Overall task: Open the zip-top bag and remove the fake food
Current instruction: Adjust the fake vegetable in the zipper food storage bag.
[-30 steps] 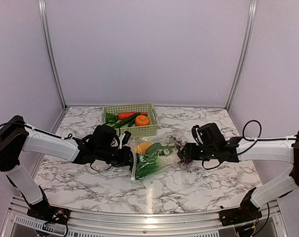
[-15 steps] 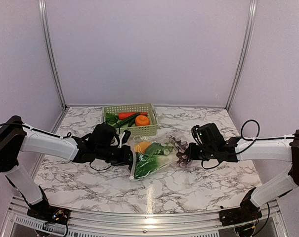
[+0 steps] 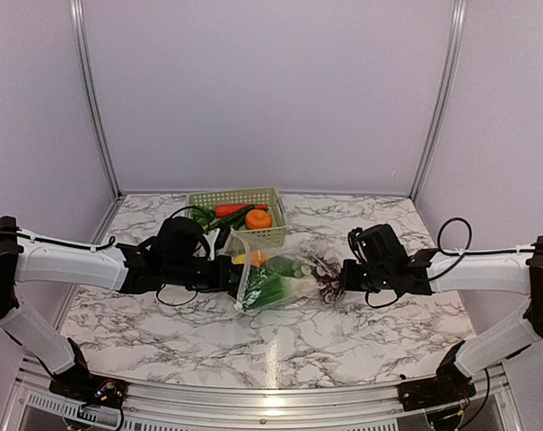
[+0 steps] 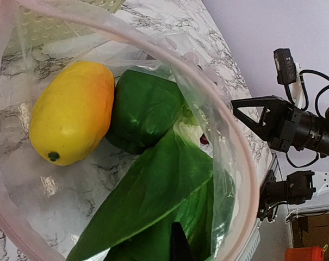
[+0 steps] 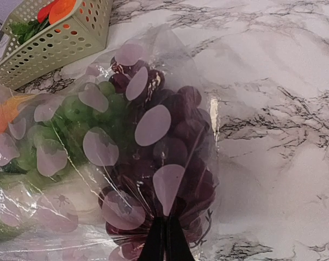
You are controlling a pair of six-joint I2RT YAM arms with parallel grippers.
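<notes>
bag [image 3: 280, 280] lies on tabletop [image 3: 343, 341] between the arms, near basket [image 3: 240, 196], mouth open | left claw [image 3: 227, 274] pinching mouth rim | right claw [image 3: 341, 280] pressed together on film at grapes [image 5: 169, 147] end | risk: thin film slips out, or pinch traps grapes, food stays in

Left arm [image 3: 74, 262], right arm [image 3: 486, 269] stretched inward — left fingers [image 4: 178, 246], right fingers [image 5: 156, 247] closed.
</notes>
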